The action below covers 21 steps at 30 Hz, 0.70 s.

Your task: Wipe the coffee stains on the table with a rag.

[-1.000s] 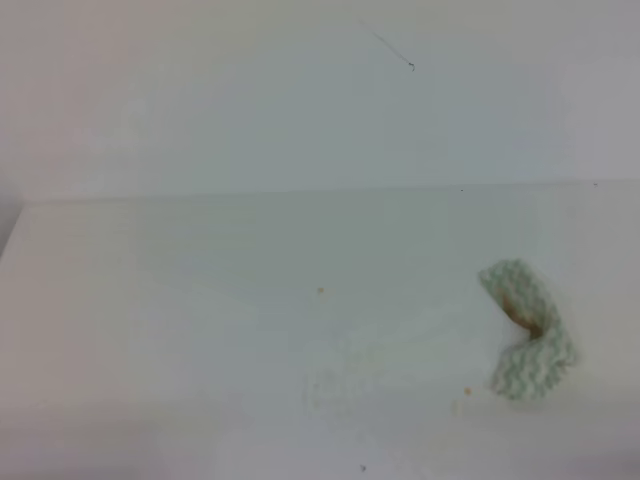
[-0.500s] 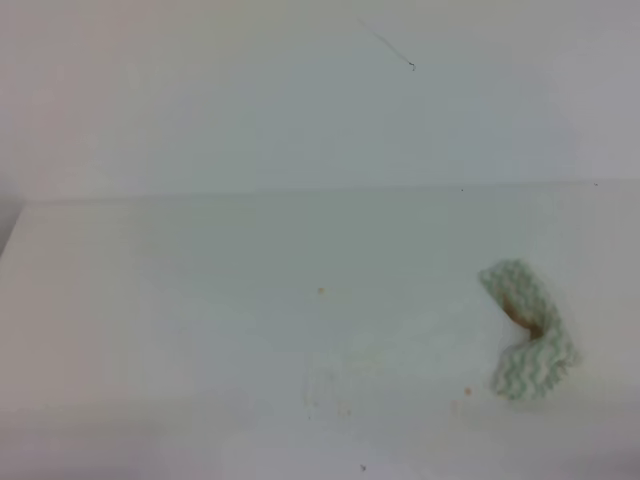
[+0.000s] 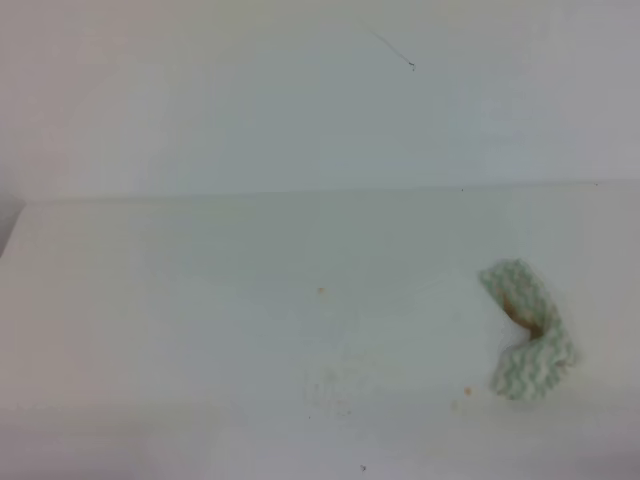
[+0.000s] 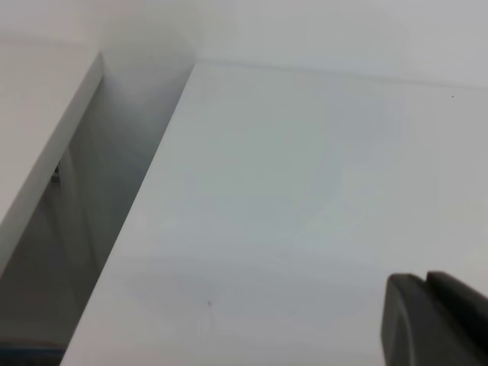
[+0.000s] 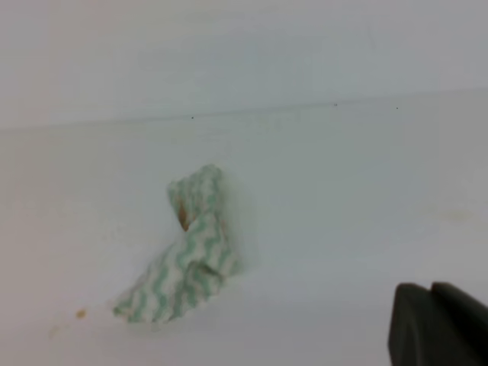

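Nothing has shifted since a second ago: the soft, light, crumpled rag (image 3: pixel 526 330) lies free on the counter (image 3: pixel 200 300) at right, best pinched at its raised fold, both gripper pairs closed and empty.

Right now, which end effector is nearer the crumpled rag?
The right end effector: the rag lies crumpled on the table ahead of it, to its left. The left end effector faces bare tabletop near the table's left edge, no rag in its view.
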Tool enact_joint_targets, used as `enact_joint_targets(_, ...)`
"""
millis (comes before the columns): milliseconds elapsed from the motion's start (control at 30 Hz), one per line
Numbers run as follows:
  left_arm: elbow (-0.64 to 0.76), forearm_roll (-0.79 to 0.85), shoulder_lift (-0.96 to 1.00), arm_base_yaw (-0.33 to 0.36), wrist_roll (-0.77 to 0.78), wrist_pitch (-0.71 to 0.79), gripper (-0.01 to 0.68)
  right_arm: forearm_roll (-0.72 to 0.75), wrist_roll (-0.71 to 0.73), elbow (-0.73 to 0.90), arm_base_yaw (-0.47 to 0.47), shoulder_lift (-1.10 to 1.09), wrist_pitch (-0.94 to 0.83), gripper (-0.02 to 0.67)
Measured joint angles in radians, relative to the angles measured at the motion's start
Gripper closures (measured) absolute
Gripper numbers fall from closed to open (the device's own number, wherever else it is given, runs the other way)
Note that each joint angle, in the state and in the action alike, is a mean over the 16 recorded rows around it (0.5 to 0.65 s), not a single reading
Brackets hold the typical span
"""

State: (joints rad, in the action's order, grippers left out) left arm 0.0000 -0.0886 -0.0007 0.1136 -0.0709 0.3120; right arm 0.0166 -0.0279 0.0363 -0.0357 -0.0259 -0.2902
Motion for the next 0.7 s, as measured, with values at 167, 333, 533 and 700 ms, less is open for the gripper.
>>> enact_joint_targets(167, 0.000, 0.000, 0.000, 0.001, 0.000, 0.000, 0.675, 0.000, 0.000, 0.000, 0.000, 0.000, 0.000, 0.649)
enact_joint_targets(333, 0.000, 0.000, 0.000, 0.007, 0.000, 0.000, 0.675, 0.000, 0.000, 0.000, 0.000, 0.000, -0.001, 0.649)
enact_joint_targets(533, 0.000, 0.000, 0.000, 0.015, 0.000, 0.000, 0.675, 0.000, 0.000, 0.000, 0.000, 0.000, -0.001, 0.649)
enact_joint_targets(700, 0.000, 0.000, 0.000, 0.020, 0.000, 0.000, 0.675, 0.000, 0.000, 0.000, 0.000, 0.000, -0.001, 0.649)
